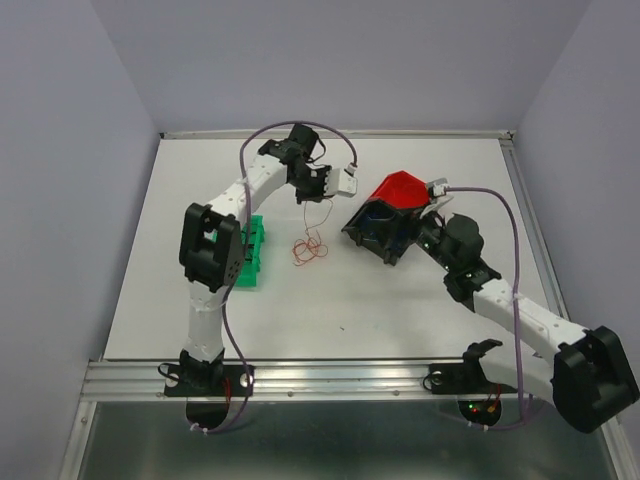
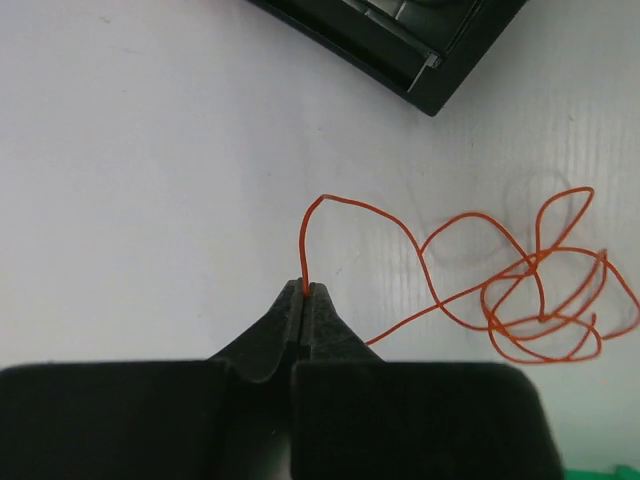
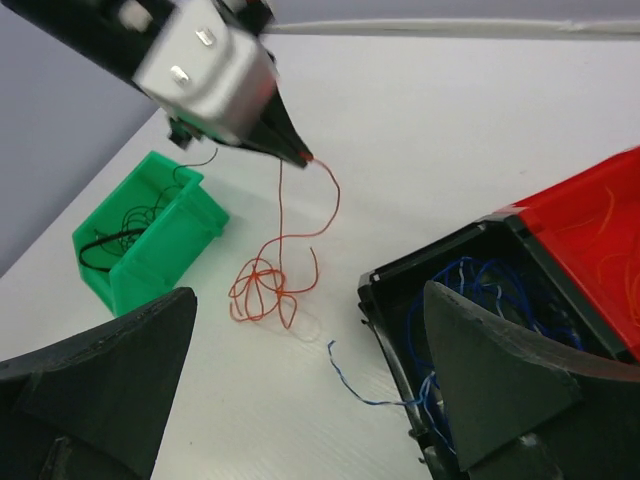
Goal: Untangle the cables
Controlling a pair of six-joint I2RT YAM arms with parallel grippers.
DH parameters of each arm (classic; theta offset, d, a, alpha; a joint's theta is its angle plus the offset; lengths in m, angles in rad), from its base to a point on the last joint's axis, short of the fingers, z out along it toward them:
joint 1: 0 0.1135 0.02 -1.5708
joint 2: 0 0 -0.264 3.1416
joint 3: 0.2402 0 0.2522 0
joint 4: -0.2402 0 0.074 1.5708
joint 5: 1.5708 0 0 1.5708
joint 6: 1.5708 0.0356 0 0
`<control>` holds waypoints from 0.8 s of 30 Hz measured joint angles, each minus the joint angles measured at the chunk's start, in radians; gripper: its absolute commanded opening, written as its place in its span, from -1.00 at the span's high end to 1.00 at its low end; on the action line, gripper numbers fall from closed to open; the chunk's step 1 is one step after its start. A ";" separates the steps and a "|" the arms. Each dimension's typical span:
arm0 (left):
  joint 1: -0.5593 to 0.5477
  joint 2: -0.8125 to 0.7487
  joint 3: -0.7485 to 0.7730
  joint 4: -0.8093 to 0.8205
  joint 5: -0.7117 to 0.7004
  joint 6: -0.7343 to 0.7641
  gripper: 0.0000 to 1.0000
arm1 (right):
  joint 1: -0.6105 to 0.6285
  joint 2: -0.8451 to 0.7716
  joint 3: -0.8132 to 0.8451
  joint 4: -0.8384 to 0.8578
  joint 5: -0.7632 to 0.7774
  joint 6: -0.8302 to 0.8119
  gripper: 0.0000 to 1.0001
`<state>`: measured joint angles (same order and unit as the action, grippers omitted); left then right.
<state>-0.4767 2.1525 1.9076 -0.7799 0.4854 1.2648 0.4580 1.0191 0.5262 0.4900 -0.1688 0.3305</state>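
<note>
Red wire (image 2: 538,290) is the one item not yet sorted. Black wires (image 3: 115,240) lie in the green bin (image 3: 165,260) and blue wires (image 3: 470,290) in the black bin (image 3: 380,300), with one blue end trailing onto the table (image 1: 400,310). Your left gripper (image 2: 305,292) pinches the wire partway along, and the curls hang down to the table. Your right gripper (image 3: 310,292) hangs spread beside the black bin, holding nothing.
</note>
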 measured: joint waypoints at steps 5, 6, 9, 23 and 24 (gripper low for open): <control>0.003 -0.267 -0.016 0.010 0.011 -0.091 1.00 | 0.008 0.171 0.013 0.085 -0.112 0.018 -1.00; 0.002 -0.310 -0.016 0.013 0.012 -0.108 1.00 | 0.012 0.201 0.024 0.094 -0.122 0.019 -1.00; -0.013 -0.467 0.006 0.013 0.021 -0.159 1.00 | 0.035 0.298 0.080 0.129 -0.141 0.024 -1.00; -0.079 -0.703 0.008 0.110 0.048 -0.396 1.00 | 0.149 0.698 0.463 0.340 -0.222 -0.017 -0.86; -0.079 -0.716 0.008 0.138 0.037 -0.425 1.00 | 0.160 0.723 0.476 0.341 -0.224 -0.020 -0.75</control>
<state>-0.5552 1.4364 1.9160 -0.6418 0.5228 0.8402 0.6182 1.7420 1.0023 0.8314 -0.3931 0.3103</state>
